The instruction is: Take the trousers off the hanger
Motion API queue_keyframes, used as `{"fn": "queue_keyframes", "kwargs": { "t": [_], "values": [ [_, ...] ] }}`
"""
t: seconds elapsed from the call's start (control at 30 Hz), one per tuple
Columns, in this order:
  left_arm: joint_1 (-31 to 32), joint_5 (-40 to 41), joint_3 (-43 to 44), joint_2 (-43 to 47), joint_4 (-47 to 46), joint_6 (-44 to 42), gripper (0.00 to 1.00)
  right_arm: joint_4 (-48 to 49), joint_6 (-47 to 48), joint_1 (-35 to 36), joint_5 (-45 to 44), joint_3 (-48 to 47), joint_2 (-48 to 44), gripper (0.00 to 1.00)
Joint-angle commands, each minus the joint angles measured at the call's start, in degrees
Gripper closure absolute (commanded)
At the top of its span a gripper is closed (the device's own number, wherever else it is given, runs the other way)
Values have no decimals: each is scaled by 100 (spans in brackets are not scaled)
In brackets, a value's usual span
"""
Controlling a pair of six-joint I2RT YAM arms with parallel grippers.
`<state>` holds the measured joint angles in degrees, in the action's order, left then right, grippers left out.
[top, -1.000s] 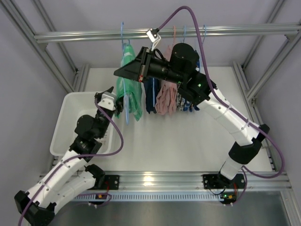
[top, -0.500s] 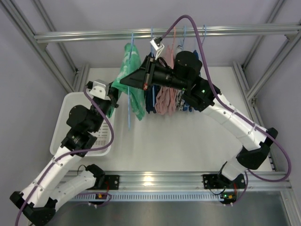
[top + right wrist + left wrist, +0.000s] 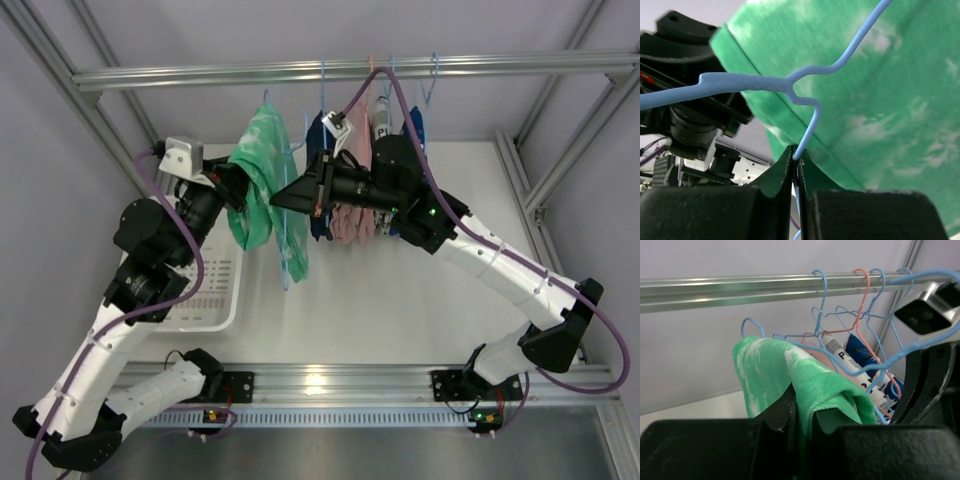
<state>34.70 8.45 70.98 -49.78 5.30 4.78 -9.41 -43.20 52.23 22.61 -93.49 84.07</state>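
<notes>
From above, the soft, mottled green trousers hang bunched to the left of the other garments. They sit between the left end effector and the right end effector, over the white surface.

In the left wrist view, the left end effector is clamped on a thick fold of the trousers.

In the right wrist view, the right end effector pinches the thin blue wire hanger, with the trousers just behind it.

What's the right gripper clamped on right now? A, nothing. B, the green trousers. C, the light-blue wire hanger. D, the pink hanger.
C: the right wrist view shows the right gripper with its jaws shut on the thin wire of the hanger, the trousers just behind.
</notes>
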Motion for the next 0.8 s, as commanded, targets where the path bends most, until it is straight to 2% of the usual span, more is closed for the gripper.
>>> {"fn": "queue_keyframes", "kwargs": {
  "t": [0.0,0.43,0.77],
  "values": [
    [11,-212,731,39,-829,261,100,378,215,-28,-46,208,-269,100],
    [11,-273,2349,-383,-802,41,100,335,268,-37,-108,446,-154,100],
    [-16,-344,3044,-664,-890,-81,100,264,251,-90,-169,551,-84,100]
  ]
}}
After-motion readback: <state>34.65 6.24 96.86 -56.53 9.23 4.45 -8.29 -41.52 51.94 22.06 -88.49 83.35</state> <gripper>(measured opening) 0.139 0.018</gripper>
